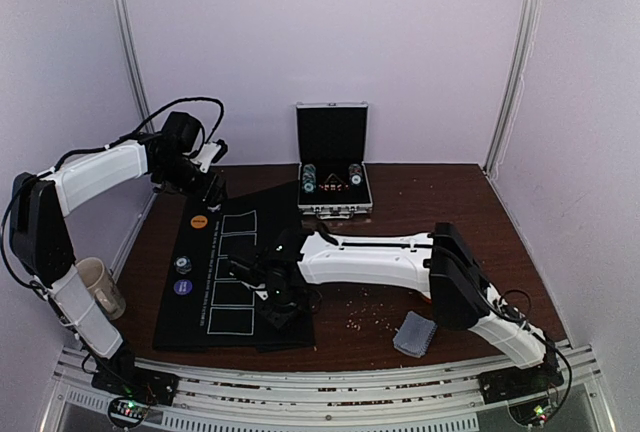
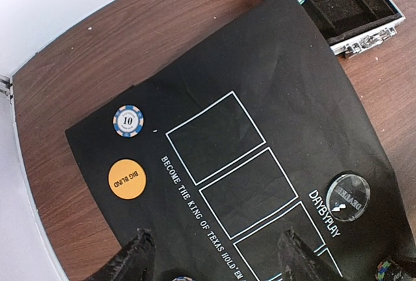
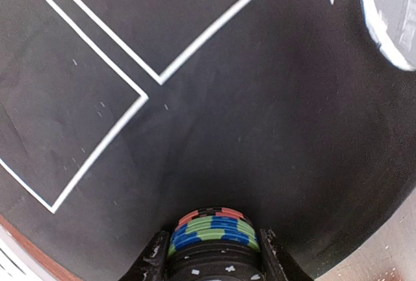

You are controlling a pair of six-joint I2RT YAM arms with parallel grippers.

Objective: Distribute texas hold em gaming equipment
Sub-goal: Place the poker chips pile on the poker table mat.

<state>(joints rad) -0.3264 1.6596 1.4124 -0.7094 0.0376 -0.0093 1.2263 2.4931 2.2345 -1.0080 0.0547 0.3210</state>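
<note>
Between the right pincer's [image 3: 213, 247] clamping fingers [image 3: 153, 260], apparently above the mat [image 3: 227, 99], a chip stack [image 3: 211, 227]; left pincer [image 2: 216, 247] agape.

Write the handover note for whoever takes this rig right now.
Left gripper: open, empty, above the far left corner of the black felt mat.
Right gripper: shut on a stack of striped poker chips, over the mat.
Done: round orange Big Blind button, blue-and-white 10 chip and clear dealer button lie on the mat.
Left: set the stack down; more chips sit in the silver metal case. No cards in view.
</note>
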